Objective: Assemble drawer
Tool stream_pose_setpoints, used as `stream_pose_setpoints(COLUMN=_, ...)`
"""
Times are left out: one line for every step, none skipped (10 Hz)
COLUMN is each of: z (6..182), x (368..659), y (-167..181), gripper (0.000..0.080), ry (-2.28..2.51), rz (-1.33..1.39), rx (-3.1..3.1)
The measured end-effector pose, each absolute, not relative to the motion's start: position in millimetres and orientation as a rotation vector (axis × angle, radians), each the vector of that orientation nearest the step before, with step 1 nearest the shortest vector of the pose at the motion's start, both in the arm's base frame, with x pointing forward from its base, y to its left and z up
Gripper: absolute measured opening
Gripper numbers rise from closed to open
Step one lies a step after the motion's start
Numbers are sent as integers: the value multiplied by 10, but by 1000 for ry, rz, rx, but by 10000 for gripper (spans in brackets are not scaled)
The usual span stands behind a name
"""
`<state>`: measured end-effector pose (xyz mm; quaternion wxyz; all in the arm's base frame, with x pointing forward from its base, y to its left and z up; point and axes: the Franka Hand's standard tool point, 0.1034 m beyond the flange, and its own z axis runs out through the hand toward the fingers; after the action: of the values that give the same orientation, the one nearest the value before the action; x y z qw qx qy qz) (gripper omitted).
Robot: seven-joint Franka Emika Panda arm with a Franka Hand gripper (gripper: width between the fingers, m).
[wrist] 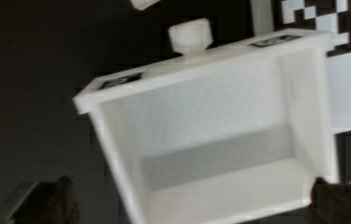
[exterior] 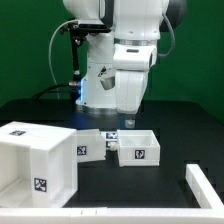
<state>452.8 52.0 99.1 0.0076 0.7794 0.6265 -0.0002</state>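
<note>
Black tabletop, green backdrop: drawer [exterior: 137,148], open side up, near the casing [exterior: 38,160], on the exterior view's right of it; gripper [exterior: 128,118] poised over it, fingers [wrist: 47,200] spread wide, empty; step judged approach-to-grasp, next move needing descent astride a wall before closing.

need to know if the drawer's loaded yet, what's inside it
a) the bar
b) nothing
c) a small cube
b, the wrist view looks straight down into the drawer and its inside shows only bare white floor and walls.
</note>
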Motion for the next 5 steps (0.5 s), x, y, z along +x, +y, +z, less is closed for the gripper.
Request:
stream_pose_setpoints(z=1058, x=4761, y=547, gripper=649, ry=1940, rz=21, rx=2432)
stream_pose_setpoints(z=1132, x=5020, y=577, gripper=649, ry=1913, rz=40, rx=2434)
stream_pose_setpoints(z=1198, x=5118, y=615, gripper=649, ry=1894, rz=60, rx=2426)
stream_pose_setpoints(z=1159, x=5070, y=595, gripper=649, ry=1895, rz=48, rx=2431)
stream_pose_setpoints(z=1147, x=5064, y=589, gripper=649, ry=1895, rz=45, rx=2434)
